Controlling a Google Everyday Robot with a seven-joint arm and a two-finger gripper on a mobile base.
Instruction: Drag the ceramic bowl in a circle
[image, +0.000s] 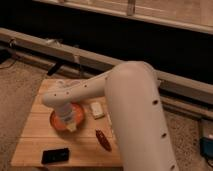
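At near edge of pale wooden table (35, 136): flat black rectangular device (55, 155). Right of it, dark red elongated item (103, 141). Mid-table, left: wide orange-red glazed ceramic bowl (55, 120), upright. Gripper (69, 124) of white arm (135, 110) reaches down into bowl, fingers together; hold on rim not discernible. Just right of bowl, apart: small white block (97, 110). Behind table: grey metal rail (100, 60).

Office-like room: speckled carpet (20, 87), long window rail (100, 60)
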